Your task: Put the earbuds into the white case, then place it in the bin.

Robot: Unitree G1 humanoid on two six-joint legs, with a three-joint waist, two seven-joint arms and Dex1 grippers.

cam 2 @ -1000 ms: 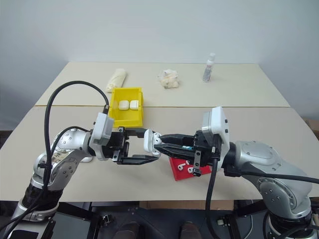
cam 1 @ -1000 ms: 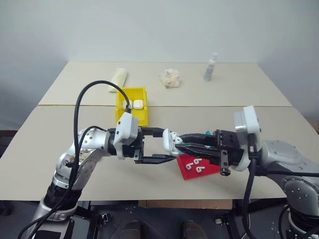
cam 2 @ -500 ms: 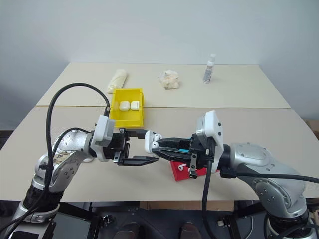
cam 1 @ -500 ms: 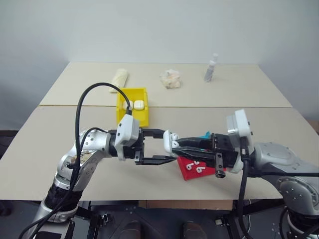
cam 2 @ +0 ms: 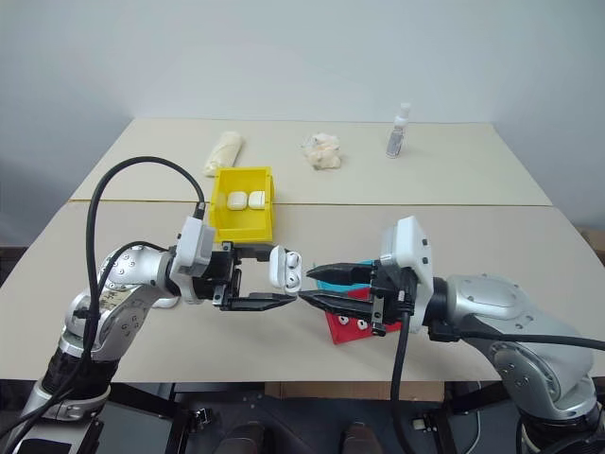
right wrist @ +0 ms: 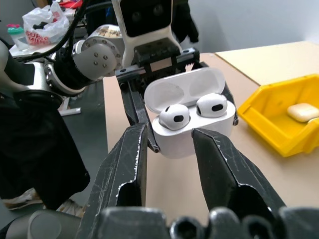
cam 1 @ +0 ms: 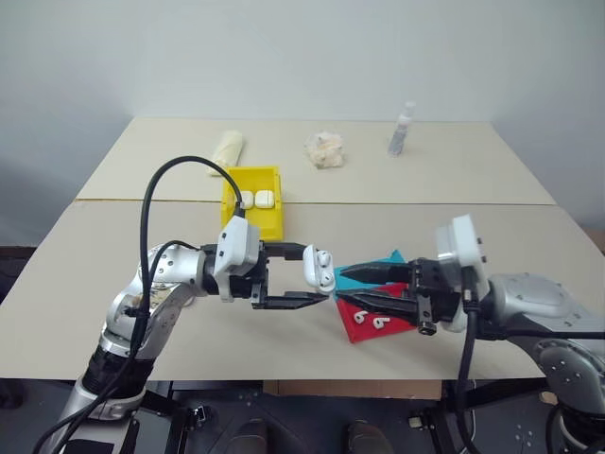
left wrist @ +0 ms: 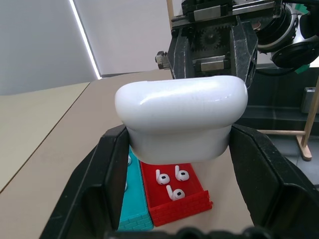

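The white case [right wrist: 192, 122] is clamped between the fingers of the left pincer [cam 1: 307, 280] and is held in the air above the bench [cam 1: 113, 274], between the two arms, well clear of everything lying below. It is presented with its hinged lid swung back and its open side turned toward the right arm, so that its wells can be reached from that side. Two earbuds [right wrist: 193, 111] are seen seated side by side in the case, their rounded heads showing above the rim.

The right pincer [cam 1: 352, 286] is held level, pointing at the case, with its fingers apart and nothing between them; its tips stand just beside the case without touching it. This reads as a release posture: the earbud is judged to be delivered, and the lid is left to be shut.

The bin [cam 1: 248, 214] is placed farther back on the bench, beyond the left arm, with two small white cases already lying in it. More earbuds lie in a shallow red tray [cam 1: 364, 326] under the right pincer, beside a teal tray [cam 1: 389, 257], kept close so that reaches are short.
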